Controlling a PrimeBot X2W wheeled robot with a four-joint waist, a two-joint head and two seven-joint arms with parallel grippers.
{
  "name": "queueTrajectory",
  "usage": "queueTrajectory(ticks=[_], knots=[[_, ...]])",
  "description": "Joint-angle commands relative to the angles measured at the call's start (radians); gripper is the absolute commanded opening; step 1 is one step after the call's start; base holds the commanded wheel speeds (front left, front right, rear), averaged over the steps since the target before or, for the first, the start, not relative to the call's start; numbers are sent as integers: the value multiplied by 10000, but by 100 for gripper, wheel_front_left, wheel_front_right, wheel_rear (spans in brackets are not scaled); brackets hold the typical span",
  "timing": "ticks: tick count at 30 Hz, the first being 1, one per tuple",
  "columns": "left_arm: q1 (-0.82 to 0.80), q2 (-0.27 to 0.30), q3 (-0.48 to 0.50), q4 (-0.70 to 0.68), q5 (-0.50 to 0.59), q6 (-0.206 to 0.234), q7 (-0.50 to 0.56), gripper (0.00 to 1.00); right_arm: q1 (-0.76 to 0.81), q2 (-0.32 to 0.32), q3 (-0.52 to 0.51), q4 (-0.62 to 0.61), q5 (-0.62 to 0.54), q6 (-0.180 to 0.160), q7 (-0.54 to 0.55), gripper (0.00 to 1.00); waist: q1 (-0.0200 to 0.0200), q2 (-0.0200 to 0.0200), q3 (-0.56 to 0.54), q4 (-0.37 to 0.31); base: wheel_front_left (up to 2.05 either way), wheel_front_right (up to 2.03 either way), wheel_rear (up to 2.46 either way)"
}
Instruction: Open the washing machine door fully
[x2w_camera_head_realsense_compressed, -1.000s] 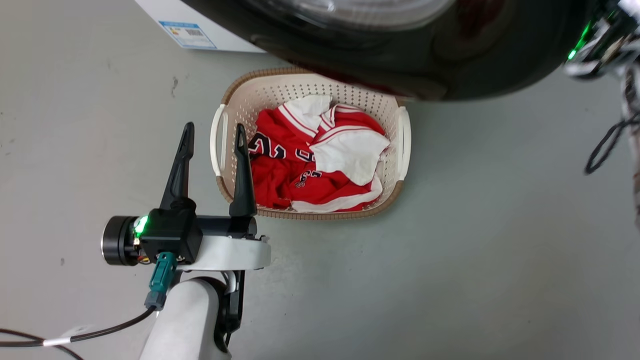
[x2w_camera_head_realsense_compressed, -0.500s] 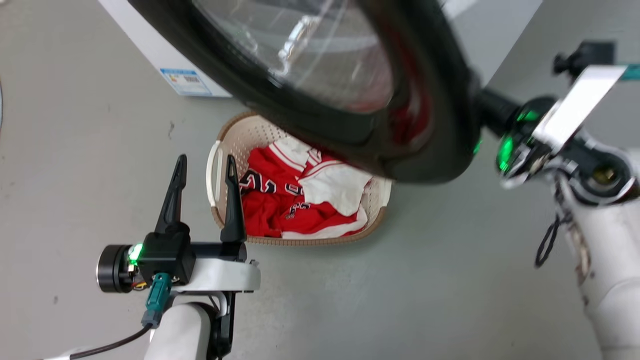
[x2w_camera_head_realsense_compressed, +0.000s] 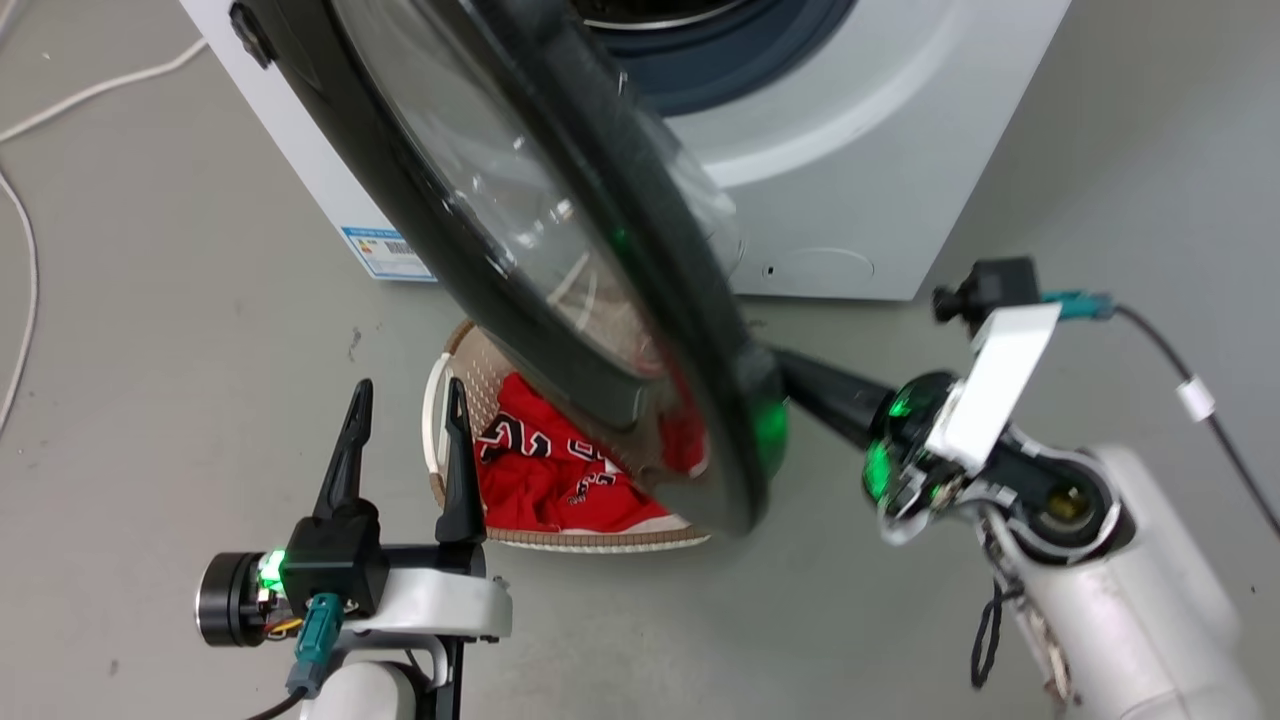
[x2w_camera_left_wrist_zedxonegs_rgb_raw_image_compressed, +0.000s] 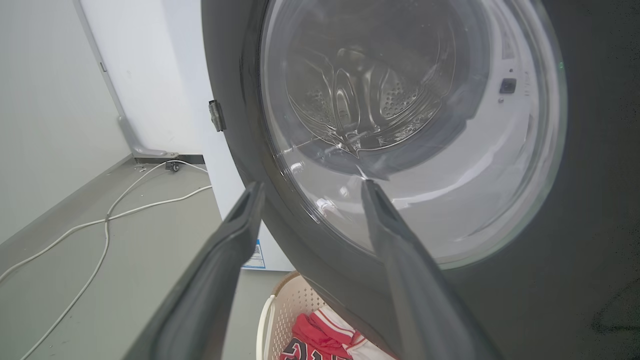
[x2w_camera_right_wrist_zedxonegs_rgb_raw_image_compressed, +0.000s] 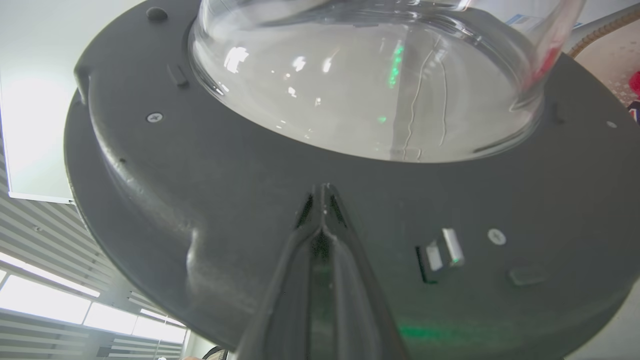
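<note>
Inspecting my left gripper (x2w_camera_head_realsense_compressed: 408, 388): two long black tapered fingers (x2w_camera_head_realsense_compressed: 347, 455) rise from a black housing (x2w_camera_head_realsense_compressed: 335, 555) that has a green lamp (x2w_camera_head_realsense_compressed: 272, 568). Beside it are a black cylindrical cap (x2w_camera_head_realsense_compressed: 225, 598), a white bracket (x2w_camera_head_realsense_compressed: 440, 605) and a teal connector (x2w_camera_head_realsense_compressed: 318, 612). The left forearm (x2w_camera_head_realsense_compressed: 365, 697) is pale white. My right gripper (x2w_camera_right_wrist_zedxonegs_rgb_raw_image_compressed: 324, 190) has matching dark fingers. Behind them I note green lamps (x2w_camera_head_realsense_compressed: 880, 468), a white plate (x2w_camera_head_realsense_compressed: 1000, 385), a second teal connector (x2w_camera_head_realsense_compressed: 1078, 305) on a white-tagged black cable (x2w_camera_head_realsense_compressed: 1195, 399), and a brass-toned joint centre (x2w_camera_head_realsense_compressed: 1065, 507).
</note>
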Motion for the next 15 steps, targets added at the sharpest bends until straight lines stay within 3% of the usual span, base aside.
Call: queueTrajectory(ticks=[1, 15], knots=[[161, 7, -12, 27, -22, 11, -28, 100, 417, 172, 202, -110, 23, 25, 89, 0, 2, 0, -240, 49, 0, 0, 0], [836, 6, -26, 178, -14, -54, -28, 100, 1817, 611, 1376, -621, 166, 25, 179, 0, 2, 0, -1104, 226, 0, 0, 0]])
